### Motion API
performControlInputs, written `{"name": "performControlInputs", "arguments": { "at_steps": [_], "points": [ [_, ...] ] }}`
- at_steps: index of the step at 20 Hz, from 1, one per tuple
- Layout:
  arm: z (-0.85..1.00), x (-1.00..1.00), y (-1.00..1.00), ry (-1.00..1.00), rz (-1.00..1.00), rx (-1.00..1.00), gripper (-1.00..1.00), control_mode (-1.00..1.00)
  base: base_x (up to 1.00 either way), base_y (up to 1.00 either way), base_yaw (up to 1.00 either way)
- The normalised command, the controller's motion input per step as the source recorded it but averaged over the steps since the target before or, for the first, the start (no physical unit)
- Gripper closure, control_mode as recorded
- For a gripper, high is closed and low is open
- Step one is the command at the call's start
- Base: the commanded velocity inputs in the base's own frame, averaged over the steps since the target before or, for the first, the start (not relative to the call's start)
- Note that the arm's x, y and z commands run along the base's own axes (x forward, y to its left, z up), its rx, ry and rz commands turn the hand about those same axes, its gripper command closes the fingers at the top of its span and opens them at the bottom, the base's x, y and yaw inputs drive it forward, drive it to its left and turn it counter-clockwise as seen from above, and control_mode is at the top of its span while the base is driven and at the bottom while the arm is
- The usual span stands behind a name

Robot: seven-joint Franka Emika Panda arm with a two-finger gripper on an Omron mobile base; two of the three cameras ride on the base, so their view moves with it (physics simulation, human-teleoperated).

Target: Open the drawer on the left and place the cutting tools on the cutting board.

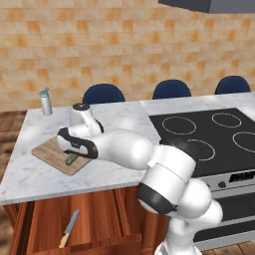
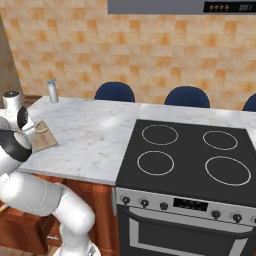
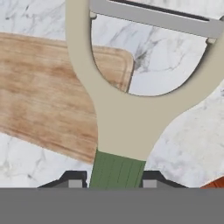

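The drawer (image 1: 102, 219) stands pulled open below the counter at the lower left. Inside it lies the knife (image 1: 69, 228), grey blade and tan handle. The cutting board (image 1: 52, 152) rests on the marble counter's left end, and appears as a wooden slab (image 3: 43, 100) in the hand view. My gripper (image 3: 112, 181) is shut on the green handle of the Y-shaped beige peeler (image 3: 118, 122). It holds the peeler (image 1: 71, 160) low over the board's near corner, with the head reaching past the board's edge over the marble. The peeler's handle also peeks out beside my arm.
A grey bottle with a blue cap (image 1: 46, 102) stands at the counter's back left. The black stove top (image 1: 209, 134) lies to the right. Three blue chair backs (image 1: 103, 93) line the counter's far side. My own arm bends across the counter's front edge.
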Motion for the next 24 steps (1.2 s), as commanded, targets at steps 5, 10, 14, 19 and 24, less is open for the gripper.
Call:
{"name": "performControlInputs", "arguments": {
  "at_steps": [5,10,14,19,24],
  "points": [
    [-0.23,0.34,0.06,0.05,0.0,-0.07,1.0,-1.0,0.0,0.0,0.0],
    [-0.02,0.39,0.17,0.0,0.0,-0.09,1.0,-1.0,0.0,0.0,0.0],
    [-0.19,0.33,0.17,0.02,0.0,-0.14,1.0,-1.0,0.0,0.0,0.0],
    [-0.15,0.41,0.16,0.02,0.0,-0.07,1.0,-1.0,0.0,0.0,0.0],
    [-0.04,0.39,0.17,0.03,0.0,0.0,-1.0,-1.0,0.0,0.0,0.0]
  ]
}}
